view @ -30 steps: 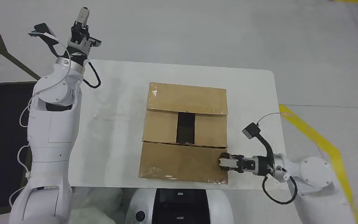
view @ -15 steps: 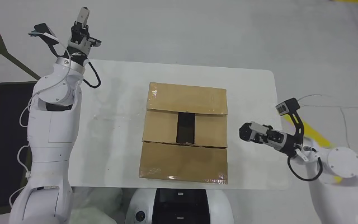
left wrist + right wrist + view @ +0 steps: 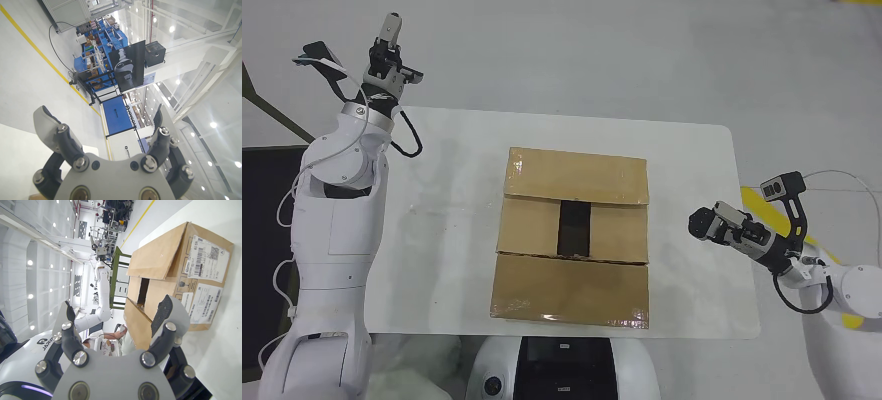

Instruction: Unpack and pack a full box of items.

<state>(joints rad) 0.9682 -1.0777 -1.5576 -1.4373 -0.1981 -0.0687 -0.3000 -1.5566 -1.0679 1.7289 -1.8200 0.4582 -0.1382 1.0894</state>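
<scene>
Item: brown cardboard box, centre of the white worktop; outer flaps down, a dark slot showing between them. Right gripper: fingers spread wide, empty; a second ago at the near flap's right corner, now drawn off to the box's right, apart from it. Left gripper: raised beyond the far-left corner, fingers open, empty, unmoved. Flaps unchanged; opening probably still to do.

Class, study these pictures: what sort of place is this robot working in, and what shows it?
Probably a factory or robotics test hall. It has a yellow floor line, blue racks stacked with boxes, and rows of ceiling lights high overhead. The cardboard box sits on a white table.
</scene>
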